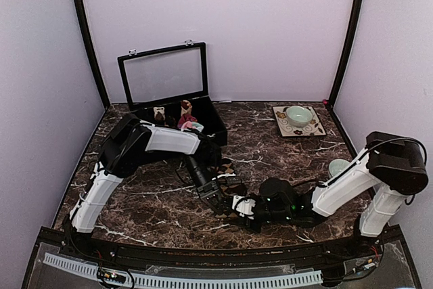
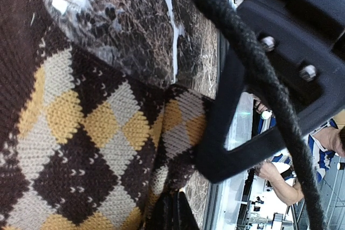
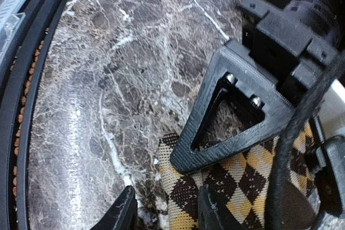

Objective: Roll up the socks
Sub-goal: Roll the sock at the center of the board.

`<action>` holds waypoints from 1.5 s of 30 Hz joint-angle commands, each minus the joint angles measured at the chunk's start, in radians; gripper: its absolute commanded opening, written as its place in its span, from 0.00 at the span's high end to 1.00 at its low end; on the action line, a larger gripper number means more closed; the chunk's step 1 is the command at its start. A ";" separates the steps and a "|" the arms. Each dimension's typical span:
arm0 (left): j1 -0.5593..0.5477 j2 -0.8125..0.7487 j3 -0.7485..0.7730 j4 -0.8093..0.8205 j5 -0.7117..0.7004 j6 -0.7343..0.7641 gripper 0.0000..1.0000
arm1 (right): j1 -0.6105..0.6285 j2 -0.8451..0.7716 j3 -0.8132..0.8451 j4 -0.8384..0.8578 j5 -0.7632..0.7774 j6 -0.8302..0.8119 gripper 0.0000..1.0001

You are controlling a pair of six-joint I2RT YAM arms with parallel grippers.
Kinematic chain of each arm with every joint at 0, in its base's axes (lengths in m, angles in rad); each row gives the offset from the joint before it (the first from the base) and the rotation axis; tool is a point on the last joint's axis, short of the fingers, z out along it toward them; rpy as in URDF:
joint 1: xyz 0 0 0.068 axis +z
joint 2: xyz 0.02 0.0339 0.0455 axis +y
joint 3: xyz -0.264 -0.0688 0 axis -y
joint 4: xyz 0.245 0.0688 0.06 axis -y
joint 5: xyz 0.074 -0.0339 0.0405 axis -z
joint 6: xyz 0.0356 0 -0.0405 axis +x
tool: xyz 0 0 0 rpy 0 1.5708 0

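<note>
Checked sock (image 2: 81, 133) nearest; right claw (image 3: 168, 209) parted at its edge; left claw (image 1: 218, 201) grip unclear; black case (image 1: 220, 126) behind.

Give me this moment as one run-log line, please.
left gripper: shut on brown argyle sock | right gripper: open at sock edge | pink sock: in black box

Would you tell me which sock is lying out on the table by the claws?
The dark brown sock with tan diamond checks, spread on the marble table; the pink sock and small sock bundles sit in the open black box.
</note>
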 commanded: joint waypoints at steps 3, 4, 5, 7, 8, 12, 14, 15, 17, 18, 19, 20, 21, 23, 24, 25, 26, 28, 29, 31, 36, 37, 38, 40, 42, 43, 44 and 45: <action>0.025 0.087 -0.024 0.042 -0.241 0.013 1.00 | 0.005 0.067 0.014 0.088 0.013 -0.007 0.66; 0.025 0.087 -0.024 0.040 -0.242 0.016 1.00 | 0.004 0.076 0.011 0.090 0.018 -0.007 0.67; 0.025 0.087 -0.025 0.041 -0.245 0.018 0.99 | 0.002 0.082 0.006 0.094 0.024 -0.006 0.68; 0.025 0.080 -0.033 0.050 -0.236 0.016 0.94 | -0.005 0.093 0.002 0.095 0.025 0.002 0.71; 0.025 0.075 -0.037 0.056 -0.234 0.014 0.91 | -0.006 0.095 0.001 0.088 0.023 0.007 0.74; 0.029 0.057 -0.038 0.068 -0.229 0.008 0.88 | -0.007 0.100 -0.020 0.091 0.028 0.037 0.93; 0.032 0.035 -0.047 0.079 -0.233 0.008 0.86 | -0.007 0.107 -0.035 0.096 0.030 0.057 1.00; 0.037 0.018 -0.058 0.091 -0.236 0.004 0.84 | -0.008 0.109 -0.043 0.096 0.029 0.070 1.00; 0.044 -0.031 -0.093 0.128 -0.248 -0.003 0.79 | -0.013 0.108 -0.060 0.096 0.029 0.095 1.00; 0.048 -0.066 -0.123 0.157 -0.258 -0.008 0.74 | -0.016 0.105 -0.069 0.096 0.022 0.111 1.00; 0.054 -0.110 -0.172 0.218 -0.269 -0.029 0.69 | -0.019 0.101 -0.079 0.096 0.016 0.130 1.00; 0.062 -0.172 -0.233 0.291 -0.272 -0.051 0.66 | -0.024 0.097 -0.088 0.093 0.004 0.150 1.00; 0.068 -0.236 -0.307 0.374 -0.262 -0.062 0.63 | -0.027 0.094 -0.095 0.084 -0.009 0.172 1.00; 0.071 -0.362 -0.424 0.504 -0.279 -0.070 0.60 | -0.040 0.087 -0.105 0.066 -0.048 0.223 1.00; 0.071 -0.409 -0.462 0.549 -0.298 -0.069 0.60 | -0.048 0.082 -0.110 0.061 -0.064 0.252 1.00; 0.071 -0.449 -0.490 0.583 -0.330 -0.070 0.60 | -0.056 0.078 -0.117 0.062 -0.085 0.281 1.00; 0.073 -0.495 -0.513 0.616 -0.360 -0.072 0.60 | -0.064 0.075 -0.124 0.061 -0.106 0.319 1.00; 0.075 -0.552 -0.544 0.668 -0.407 -0.075 0.60 | -0.080 0.073 -0.131 0.059 -0.139 0.374 1.00; 0.076 -0.575 -0.554 0.693 -0.433 -0.081 0.60 | -0.087 0.074 -0.133 0.060 -0.159 0.404 1.00; 0.077 -0.605 -0.556 0.726 -0.503 -0.105 0.54 | -0.107 0.082 -0.136 0.066 -0.212 0.451 1.00; 0.151 -0.558 -0.502 0.678 -0.525 -0.160 0.18 | -0.162 0.117 -0.118 0.061 -0.339 0.530 1.00; 0.157 -0.577 -0.525 0.701 -0.514 -0.156 0.05 | -0.180 0.127 -0.113 0.060 -0.366 0.551 1.00; 0.150 -0.624 -0.567 0.745 -0.532 -0.133 0.02 | -0.195 0.137 -0.105 0.054 -0.400 0.572 1.00; 0.114 -0.729 -0.668 0.858 -0.591 -0.068 0.01 | -0.219 0.157 -0.086 0.021 -0.440 0.598 1.00; 0.084 -0.787 -0.708 0.897 -0.622 -0.030 0.01 | -0.235 0.173 -0.070 -0.026 -0.453 0.615 1.00; 0.084 -0.784 -0.705 0.898 -0.623 -0.040 0.01 | -0.245 0.182 -0.059 -0.049 -0.465 0.619 1.00; 0.090 -0.760 -0.686 0.885 -0.623 -0.050 0.01 | -0.255 0.193 -0.050 -0.066 -0.475 0.630 1.00; 0.094 -0.726 -0.655 0.849 -0.625 -0.055 0.01 | -0.266 0.201 -0.044 -0.074 -0.486 0.643 1.00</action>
